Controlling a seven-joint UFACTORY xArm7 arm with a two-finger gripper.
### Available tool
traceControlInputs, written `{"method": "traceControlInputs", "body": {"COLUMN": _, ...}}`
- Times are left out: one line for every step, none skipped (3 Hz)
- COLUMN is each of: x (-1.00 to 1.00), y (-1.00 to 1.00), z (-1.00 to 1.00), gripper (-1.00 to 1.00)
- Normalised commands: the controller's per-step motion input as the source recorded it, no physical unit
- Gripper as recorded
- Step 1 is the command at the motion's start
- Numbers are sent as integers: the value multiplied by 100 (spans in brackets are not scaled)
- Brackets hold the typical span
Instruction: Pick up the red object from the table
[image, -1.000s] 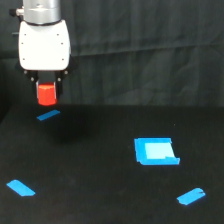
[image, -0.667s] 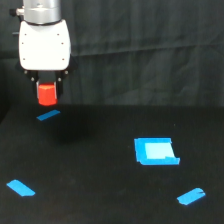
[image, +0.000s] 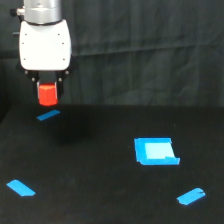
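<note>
While the gripper (image: 48, 96) hangs over the table's far left corner, you can see the red object (image: 48, 94) pinched between its fingers, clear of the surface w/ the dark tabletop showing below it. Fingers show on either side of the block, and they're pressed onto its sides; the white gripper body sits directly above, w/ the grey arm segment going up out of view.

Your table (image: 100, 170) is a wide matte black surface, flat, filling the lower half of the view. Its far edge meets a black cloth backdrop (image: 150, 50), which shows folds and creases and covers the whole upper part of the room; nothing else of the room is visible.

On the table you've got blue marks only. One tape strip (image: 48, 115) lies near the far left corner, just under the held block, angled slightly. A second strip (image: 20, 188) sits by the near left edge. A third strip (image: 191, 196) lies near the near right corner, tilted. A blue square patch (image: 155, 151) w/ a paler centre sits right of the table's middle, well apart from the gripper. A faint shadow darkens the surface beside the far left strip.
</note>
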Motion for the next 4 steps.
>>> {"method": "traceControlInputs", "body": {"x": 3, "y": -5, "z": 5, "gripper": -100}}
{"method": "traceControlInputs", "body": {"x": 3, "y": -6, "z": 2, "gripper": -100}}
{"method": "traceControlInputs", "body": {"x": 4, "y": -6, "z": 2, "gripper": -100}}
{"method": "traceControlInputs", "body": {"x": 3, "y": -4, "z": 2, "gripper": -100}}
